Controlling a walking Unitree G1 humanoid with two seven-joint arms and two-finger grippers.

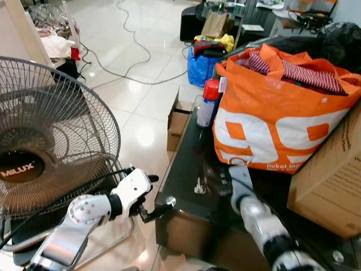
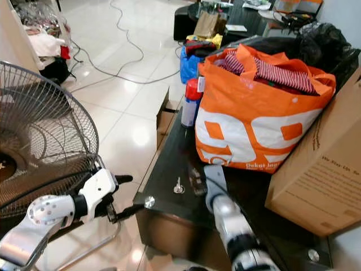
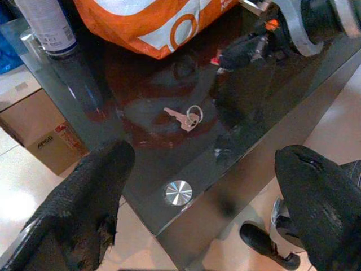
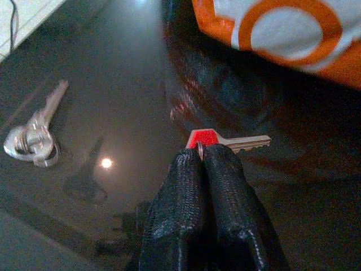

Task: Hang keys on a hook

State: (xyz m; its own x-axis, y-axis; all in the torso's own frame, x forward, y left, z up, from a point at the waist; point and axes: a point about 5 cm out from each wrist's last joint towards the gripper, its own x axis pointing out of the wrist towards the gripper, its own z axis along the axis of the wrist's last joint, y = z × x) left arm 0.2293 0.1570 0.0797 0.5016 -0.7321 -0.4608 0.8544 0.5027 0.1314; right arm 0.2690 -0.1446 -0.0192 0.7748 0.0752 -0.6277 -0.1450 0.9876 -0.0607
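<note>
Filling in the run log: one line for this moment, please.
right claw: shut on red key | left claw: open, off table edge | silver keys: lying on table | hook: not reached

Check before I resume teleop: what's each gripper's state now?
Left gripper: open, holding nothing.
Right gripper: shut on the red-headed key.

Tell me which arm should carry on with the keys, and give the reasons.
Right. The right gripper is already over the glass table, shut on the red-headed key. The left gripper hangs open off the table's corner, with the silver keys lying untouched beyond it.
</note>
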